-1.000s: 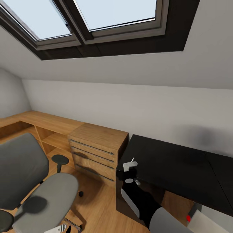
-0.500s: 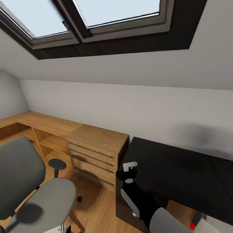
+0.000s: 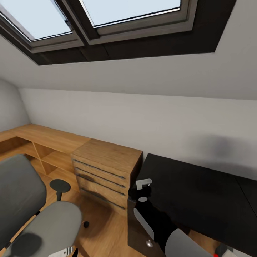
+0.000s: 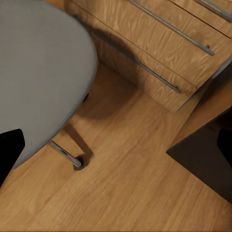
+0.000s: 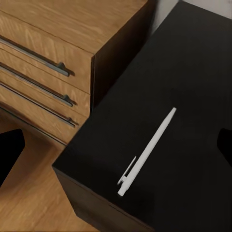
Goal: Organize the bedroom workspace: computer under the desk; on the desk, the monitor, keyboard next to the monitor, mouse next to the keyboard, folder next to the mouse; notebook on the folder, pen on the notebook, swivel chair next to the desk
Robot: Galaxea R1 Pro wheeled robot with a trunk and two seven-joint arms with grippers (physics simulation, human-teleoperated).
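The pen (image 5: 147, 151), a thin pale stick, lies flat on the black desk (image 5: 183, 72) near its corner. My right gripper (image 5: 116, 150) hovers over it, open, with its dark fingers (image 5: 9, 154) far apart on either side and not touching it. In the head view the right gripper (image 3: 143, 184) is over the left end of the desk (image 3: 192, 189). The swivel chair (image 3: 50, 225), grey with a black armrest, stands on the floor to the left of the desk. My left gripper (image 4: 116, 145) hangs open beside the chair's seat (image 4: 38, 72).
A light wood chest of drawers (image 3: 103, 167) stands against the desk's left end, with a low wood shelf unit (image 3: 43, 142) beyond it. A sloped grey wall and a dark-framed roof window (image 3: 107, 21) rise behind. A red light (image 3: 216, 255) glows under the desk.
The head camera has moved forward, bringing the furniture and window closer. The pale pen tip that showed above my right gripper a second ago is now hidden in the head view.
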